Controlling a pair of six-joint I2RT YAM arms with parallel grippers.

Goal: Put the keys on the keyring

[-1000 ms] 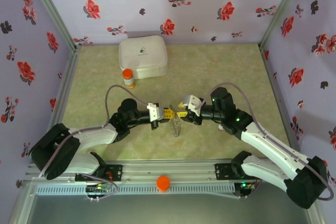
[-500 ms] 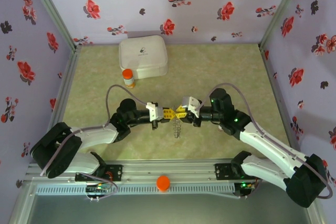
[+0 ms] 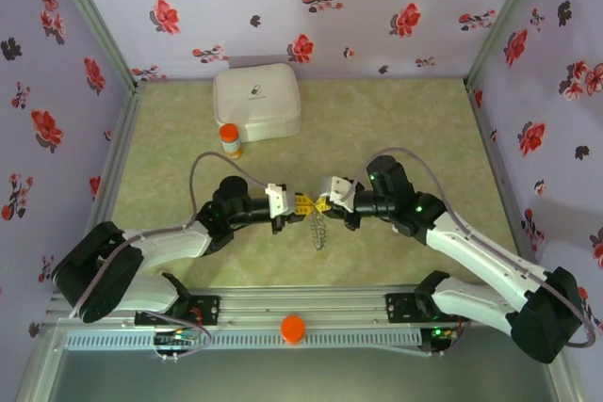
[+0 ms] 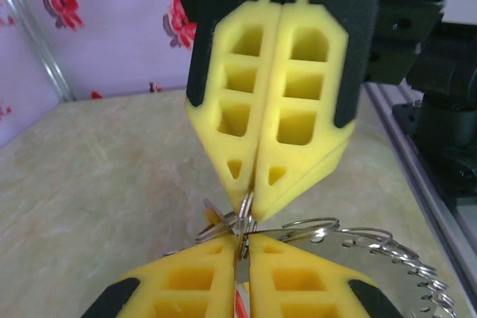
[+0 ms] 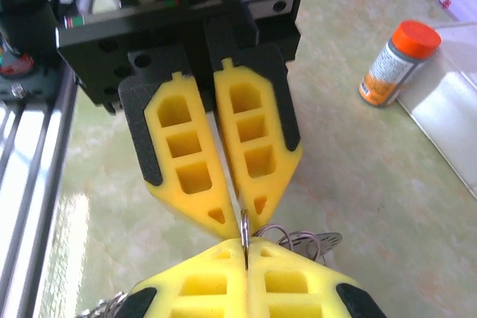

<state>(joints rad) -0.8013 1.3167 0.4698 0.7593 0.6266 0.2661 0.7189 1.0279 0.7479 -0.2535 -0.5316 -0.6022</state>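
The keyring [image 3: 318, 230] hangs limp from the spot where the two sets of fingers meet tip to tip above the middle of the tabletop [image 3: 405, 129], its lower end well clear of the surface. The right fingers [image 5: 201, 284] are pressed fully together on a thin wire turn of it, which stands edge-on in their seam. The left fingers [image 4: 186, 288] are all but closed, with a narrow slit between them, and a red sliver of the keys [image 4: 240, 307] shows in that slit. From the pinch, bright wire loops fan out and run into a beaded, toothed-looking grey edge. Well apart, toward the back wall, a white case [image 3: 256, 101] lies shut, its contents hidden. An orange-capped bottle [image 3: 230, 140] stands upright just beside it.
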